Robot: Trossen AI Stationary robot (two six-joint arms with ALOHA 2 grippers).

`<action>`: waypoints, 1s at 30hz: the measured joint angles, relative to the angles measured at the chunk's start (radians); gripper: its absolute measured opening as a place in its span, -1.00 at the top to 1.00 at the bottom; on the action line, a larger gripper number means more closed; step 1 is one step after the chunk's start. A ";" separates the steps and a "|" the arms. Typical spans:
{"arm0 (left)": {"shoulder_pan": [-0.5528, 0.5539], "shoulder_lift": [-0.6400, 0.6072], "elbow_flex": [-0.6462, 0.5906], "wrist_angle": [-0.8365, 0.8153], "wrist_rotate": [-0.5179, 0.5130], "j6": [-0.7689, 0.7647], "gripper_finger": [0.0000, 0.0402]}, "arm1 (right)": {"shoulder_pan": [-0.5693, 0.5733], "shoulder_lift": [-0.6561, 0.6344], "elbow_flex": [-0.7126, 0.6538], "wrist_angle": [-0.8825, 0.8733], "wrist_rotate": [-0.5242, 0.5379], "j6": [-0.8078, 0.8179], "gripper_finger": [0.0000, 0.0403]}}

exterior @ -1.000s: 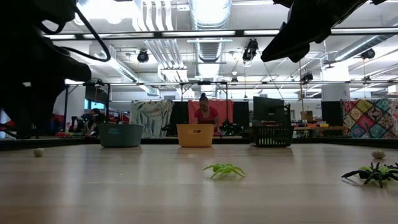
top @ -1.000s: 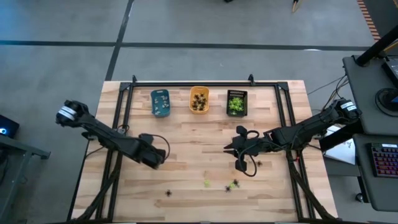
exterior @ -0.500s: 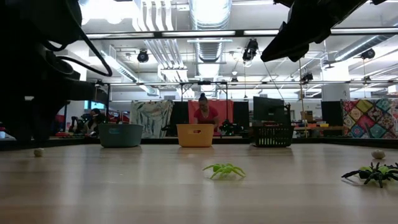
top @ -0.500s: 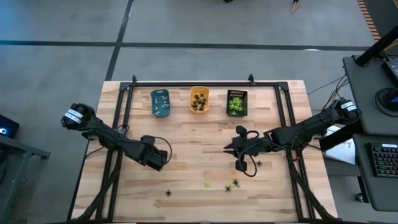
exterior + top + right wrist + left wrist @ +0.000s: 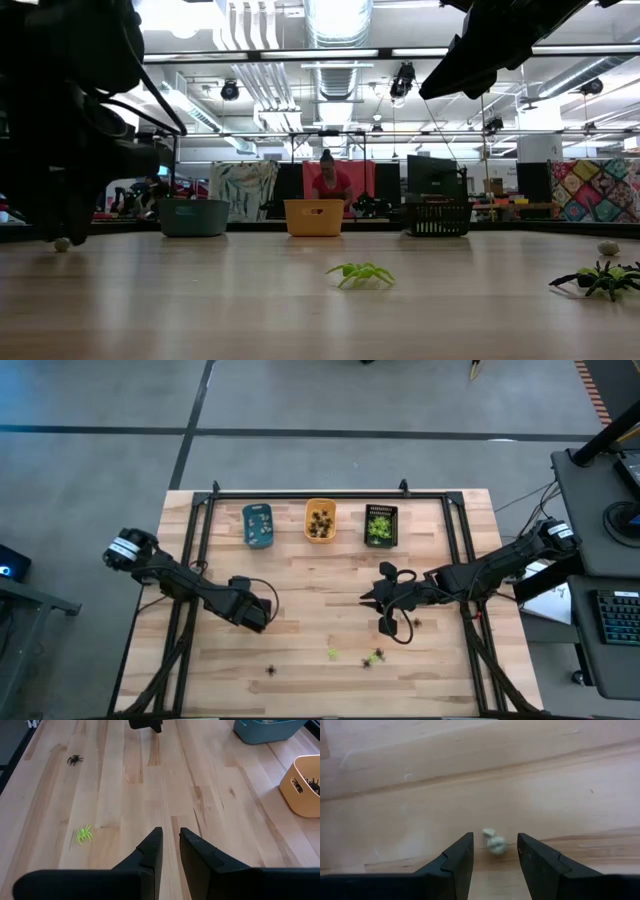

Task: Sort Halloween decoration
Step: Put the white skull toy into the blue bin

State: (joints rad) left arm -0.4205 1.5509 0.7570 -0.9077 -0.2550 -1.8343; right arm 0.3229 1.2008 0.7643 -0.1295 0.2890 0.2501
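Pale spider figure (image 5: 494, 843) between parted left gripper (image 5: 494, 854) fingers, orientation unclear

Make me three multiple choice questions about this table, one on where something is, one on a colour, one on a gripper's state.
1. Where does the pale figure lie?
A. between the left gripper's fingers
B. in the orange tray
C. under the right gripper

2. What colour is the middle tray?
A. blue
B. orange
C. black

3. How do the left gripper's fingers stand?
A. shut on a black spider
B. apart, gripping nothing
C. shut tight and empty

Answers: 1 A, the left wrist view shows it on the wood between the fingers. 2 B, it sits between the blue and black trays. 3 B, a gap shows on both sides of the figure.
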 joint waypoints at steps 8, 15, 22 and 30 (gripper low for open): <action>0.000 0.013 0.000 0.009 0.002 0.002 0.41 | 0.000 0.000 0.000 0.000 0.000 0.000 0.72; 0.000 0.013 0.000 0.017 0.003 0.003 0.55 | 0.000 0.000 0.000 0.000 0.000 -0.007 0.72; 0.000 0.013 0.000 0.022 0.003 0.003 0.65 | 0.000 0.000 0.000 0.000 0.000 -0.012 0.72; 0.000 0.013 -0.004 0.030 0.003 0.003 0.66 | 0.000 0.000 0.000 0.000 0.000 -0.015 0.72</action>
State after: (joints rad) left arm -0.4206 1.5639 0.7528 -0.8779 -0.2520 -1.8313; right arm 0.3225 1.2007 0.7643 -0.1295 0.2890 0.2352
